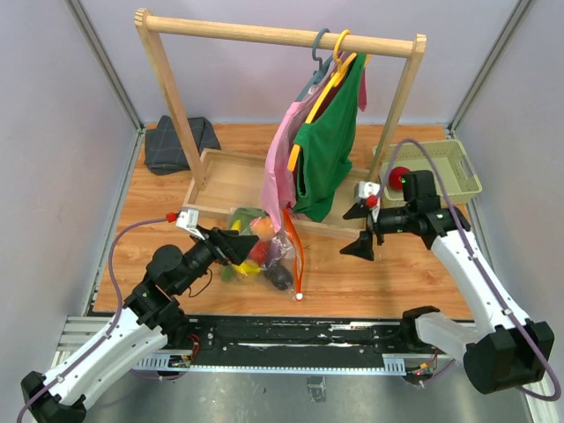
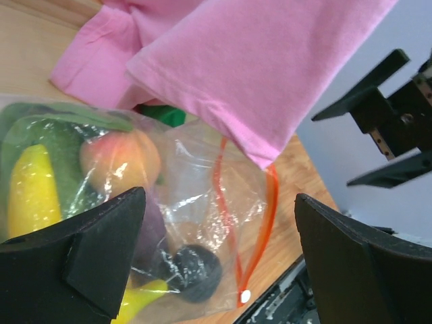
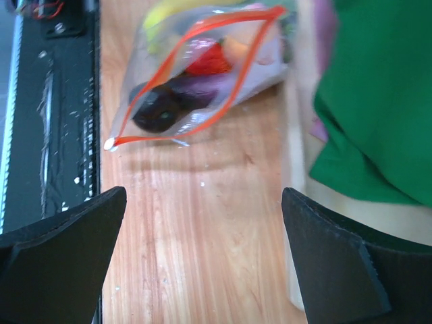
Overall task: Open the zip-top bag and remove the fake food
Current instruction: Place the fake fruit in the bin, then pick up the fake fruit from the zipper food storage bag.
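Observation:
The zip-top bag (image 1: pixel 280 256) lies on the wooden table in front of the rack, partly under the pink garment. Its orange-red strip (image 3: pixel 196 37) gapes in a loop, with the white slider (image 3: pixel 109 143) at the near end. Inside is fake food: a yellow banana (image 2: pixel 30 192), a peach (image 2: pixel 121 162), a purple piece (image 3: pixel 202 84), a red piece (image 3: pixel 206 61) and a dark round piece (image 2: pixel 192 270). My left gripper (image 1: pixel 233 245) is open over the bag's left side; in its wrist view the bag (image 2: pixel 202 223) shows between the fingers. My right gripper (image 1: pixel 359 231) is open and empty, to the right of the bag.
A wooden clothes rack (image 1: pixel 264 33) holds a pink garment (image 1: pixel 280 167) and a green garment (image 1: pixel 326 150) on hangers above a wooden tray (image 1: pixel 229 176). A dark folded cloth (image 1: pixel 181 145) lies at the back left. A green basket (image 1: pixel 458 167) with a red fruit (image 1: pixel 399 176) stands at the right.

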`<state>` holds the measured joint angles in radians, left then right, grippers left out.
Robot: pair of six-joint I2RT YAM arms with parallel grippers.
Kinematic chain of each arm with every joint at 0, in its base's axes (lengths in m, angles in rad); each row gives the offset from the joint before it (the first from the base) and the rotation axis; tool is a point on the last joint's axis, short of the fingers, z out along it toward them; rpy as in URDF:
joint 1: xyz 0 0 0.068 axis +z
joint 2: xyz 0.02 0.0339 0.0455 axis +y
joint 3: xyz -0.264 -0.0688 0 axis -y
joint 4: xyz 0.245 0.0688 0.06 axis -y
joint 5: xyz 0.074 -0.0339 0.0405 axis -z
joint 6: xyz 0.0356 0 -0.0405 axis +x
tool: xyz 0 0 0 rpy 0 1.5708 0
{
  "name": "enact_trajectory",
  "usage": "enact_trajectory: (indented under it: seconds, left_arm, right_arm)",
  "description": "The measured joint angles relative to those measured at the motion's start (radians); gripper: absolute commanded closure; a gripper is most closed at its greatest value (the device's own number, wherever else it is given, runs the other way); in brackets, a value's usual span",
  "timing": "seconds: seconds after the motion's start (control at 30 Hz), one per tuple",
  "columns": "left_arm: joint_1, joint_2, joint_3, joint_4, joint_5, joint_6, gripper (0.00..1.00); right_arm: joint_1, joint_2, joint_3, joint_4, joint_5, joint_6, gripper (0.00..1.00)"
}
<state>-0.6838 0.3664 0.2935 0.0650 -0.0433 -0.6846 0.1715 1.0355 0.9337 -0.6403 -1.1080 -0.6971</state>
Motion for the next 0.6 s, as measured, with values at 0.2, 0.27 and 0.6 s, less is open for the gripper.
enact_trajectory:
  seconds: [0.2,0.27,0.6]
  left_arm:
    - [0.0,0.036,0.002,-0.061,-0.071,0.035,0.08]
    - [0.0,0.048,0.004,-0.071,-0.096,0.051,0.09]
    - [0.0,0.088,0.064,-0.119,-0.167,0.113,0.17]
  right_arm:
    - [0.216,0.04,0.004,-0.1,0.085,-0.191,0.02]
    - [0.259,0.05,0.005,-0.121,0.106,-0.245,0.01]
    - [0.334,0.103,0.005,-0.121,0.15,-0.322,0.01]
